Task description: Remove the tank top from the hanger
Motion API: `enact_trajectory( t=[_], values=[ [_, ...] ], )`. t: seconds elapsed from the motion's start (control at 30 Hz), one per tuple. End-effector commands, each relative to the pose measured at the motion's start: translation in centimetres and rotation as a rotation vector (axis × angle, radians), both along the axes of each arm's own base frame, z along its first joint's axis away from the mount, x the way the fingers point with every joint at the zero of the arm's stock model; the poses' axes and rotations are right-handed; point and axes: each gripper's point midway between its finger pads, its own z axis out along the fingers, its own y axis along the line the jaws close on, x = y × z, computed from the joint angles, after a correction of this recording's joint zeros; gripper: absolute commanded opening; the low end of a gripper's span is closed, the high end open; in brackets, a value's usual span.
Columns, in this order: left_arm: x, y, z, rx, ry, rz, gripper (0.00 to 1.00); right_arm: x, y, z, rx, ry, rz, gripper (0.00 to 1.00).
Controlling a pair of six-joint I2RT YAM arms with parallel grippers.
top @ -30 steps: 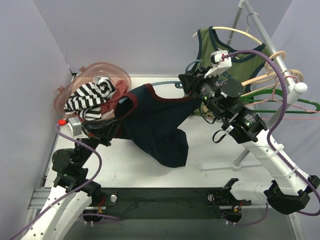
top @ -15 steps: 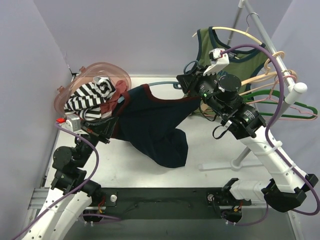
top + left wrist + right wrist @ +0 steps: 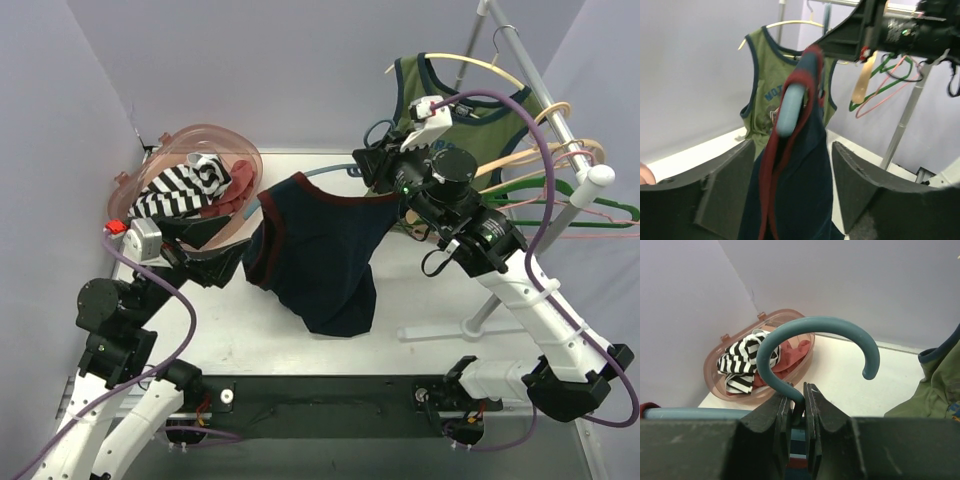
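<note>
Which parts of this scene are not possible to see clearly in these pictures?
- Top view: the right gripper covers the hanger's far end and the navy tank top's strap there.
- Left wrist view: the bottom edge cuts off the tank top's hem.
- Right wrist view: the gripper's fingers hide nearly all the tank top.
- Left wrist view: the green shirt's print is blurred.

Blue printed letters beginning "MOT" show on the chest of the olive green sleeveless tank top [image 3: 760, 100] hanging just ahead of the left gripper [image 3: 792, 147]; the remaining letters are covered.
</note>
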Motion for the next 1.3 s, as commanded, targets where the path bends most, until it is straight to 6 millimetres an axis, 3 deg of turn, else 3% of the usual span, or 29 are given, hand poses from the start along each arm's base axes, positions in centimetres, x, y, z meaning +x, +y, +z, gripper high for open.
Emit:
enact_trajectory(
  t=[0.0, 0.17, 0.3, 0.47, 0.73, 0.87, 1.0, 1.27],
  values=[
    [-1.2, -1.3, 0.9, 0.075, 0.002, -0.1, 0.7, 0.1, 0.5, 1.6, -0.024, -0.074, -0.051, 0.0],
    [-1.4, -1.9, -0.2, -0.012, 0.017, -0.153, 0.69, 0.3, 1.2, 2.2, -0.003, -0.062, -0.076, 0.0],
    [-0.1, -1.2, -1.7, -0.205, 0.143, -0.122, 0.68, 0.5, 1.6, 2.2, -0.003, -0.061, -0.113, 0.0],
    [1.2, 0.3, -0.3, -0.264, 0.11, -0.015, 0.68, 0.6, 2.0, 2.4, 0.005, -0.058, -0.133, 0.0],
    [3.9, 1.5, -1.0, -0.317, 0.115, 0.105, 0.71, 0.9, 2.0, 3.0, 0.029, -0.058, -0.183, 0.0],
    [5.4, 0.5, -3.1, -0.294, 0.147, 0.094, 0.72, 1.4, 1.2, 3.1, 0.031, -0.056, -0.249, 0.0],
    [5.6, 0.3, -2.0, -0.341, 0.075, 0.072, 0.73, 1.5, 0.9, 3.4, 0.058, -0.059, -0.264, 0.0],
    [8.3, -1.6, -1.9, -0.302, 0.077, 0.059, 0.73, 1.4, 1.2, 3.3, 0.068, -0.054, -0.252, 0.0]
  ],
)
